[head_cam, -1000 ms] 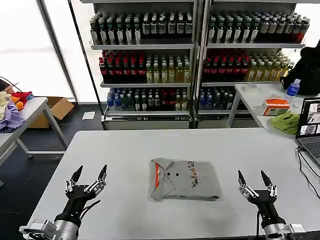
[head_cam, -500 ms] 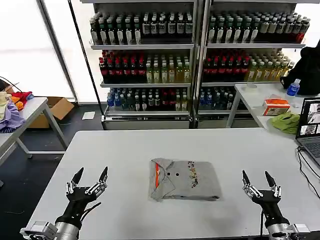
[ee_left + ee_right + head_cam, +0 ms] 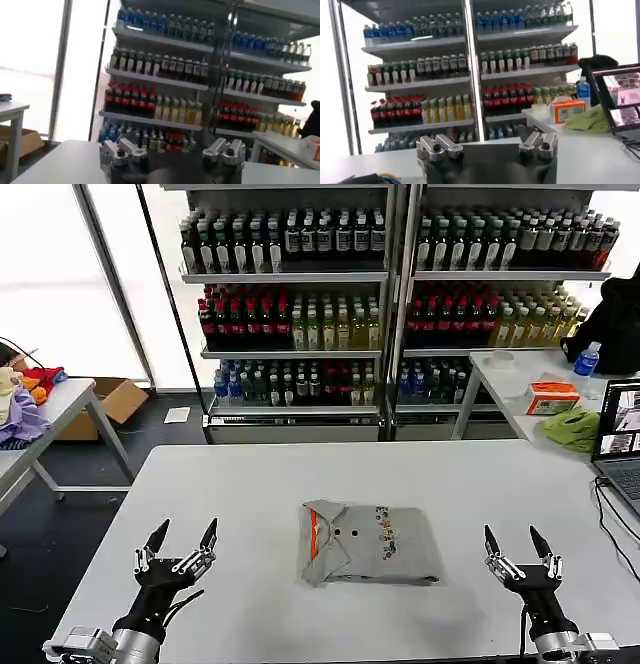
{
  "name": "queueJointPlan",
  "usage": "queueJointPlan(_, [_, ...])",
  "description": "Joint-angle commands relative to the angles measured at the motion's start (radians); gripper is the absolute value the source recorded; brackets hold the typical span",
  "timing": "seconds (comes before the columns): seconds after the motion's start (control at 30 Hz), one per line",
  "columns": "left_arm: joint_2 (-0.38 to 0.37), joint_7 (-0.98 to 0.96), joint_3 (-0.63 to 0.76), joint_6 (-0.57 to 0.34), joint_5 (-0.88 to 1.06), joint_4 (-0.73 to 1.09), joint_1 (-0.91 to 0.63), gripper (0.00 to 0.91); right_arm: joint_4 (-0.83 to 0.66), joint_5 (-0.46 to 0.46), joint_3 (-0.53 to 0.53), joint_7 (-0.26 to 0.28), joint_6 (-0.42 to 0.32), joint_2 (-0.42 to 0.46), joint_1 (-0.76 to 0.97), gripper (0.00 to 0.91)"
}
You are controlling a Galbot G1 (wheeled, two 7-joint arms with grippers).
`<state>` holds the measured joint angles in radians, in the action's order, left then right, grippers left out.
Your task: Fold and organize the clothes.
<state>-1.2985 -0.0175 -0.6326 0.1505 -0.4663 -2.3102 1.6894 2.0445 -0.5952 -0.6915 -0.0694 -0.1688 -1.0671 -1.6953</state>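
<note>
Head view: folded grey T-shirt, orange-red collar label, unreadable print, on white table. Left gripper, right gripper spread apart, empty. Bottle shelves behind.

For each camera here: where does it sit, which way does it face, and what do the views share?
Head view: above, looking down at the folded T-shirt between the open left gripper and right gripper.
Left wrist view: faces forward over its fingers.
Right wrist view: likewise, past its fingers.
All share the bottle shelves.

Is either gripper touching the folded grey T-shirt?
No: the T-shirt lies alone mid-table, with the left gripper and right gripper apart from it.
</note>
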Motion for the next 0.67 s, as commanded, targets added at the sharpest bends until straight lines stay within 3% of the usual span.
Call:
queueJointPlan(0.03, [0.004,0.000,0.006,0.000,0.002,-0.007,0.000,0.907,-0.003,-0.018,-0.003,-0.006,0.008,0.014,-0.003,0.907])
queueJointPlan(0.67, [0.000,0.005,0.014,0.001,0.001,-0.018,0.003,0.907,-0.005,-0.013,-0.005,-0.002,0.020,0.011,-0.013,0.907])
